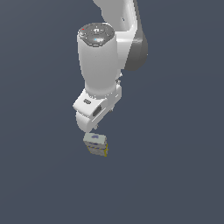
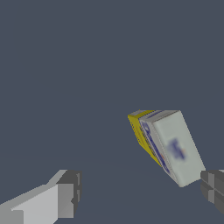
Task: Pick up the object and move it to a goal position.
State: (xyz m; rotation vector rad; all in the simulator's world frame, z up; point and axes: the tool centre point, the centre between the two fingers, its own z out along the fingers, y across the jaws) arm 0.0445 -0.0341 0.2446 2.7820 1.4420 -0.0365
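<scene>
The object (image 1: 96, 145) is a small pale grey-white block with yellow edges and a bluish mark. In the exterior view it sits just below the arm's white hand. My gripper (image 1: 92, 130) hangs above it but off to one side, and its fingers are hidden behind the hand in that view. In the wrist view the block (image 2: 173, 146) lies skewed between the two fingers, close to the dark finger (image 2: 213, 189) and far from the other finger (image 2: 65, 197). The gripper (image 2: 141, 191) is open wide and holds nothing. I cannot tell whether the near finger touches the block.
A plain dark grey-blue surface (image 1: 175, 175) fills the rest of both views. The arm's white links (image 1: 105, 57) rise above the hand. No goal marker shows.
</scene>
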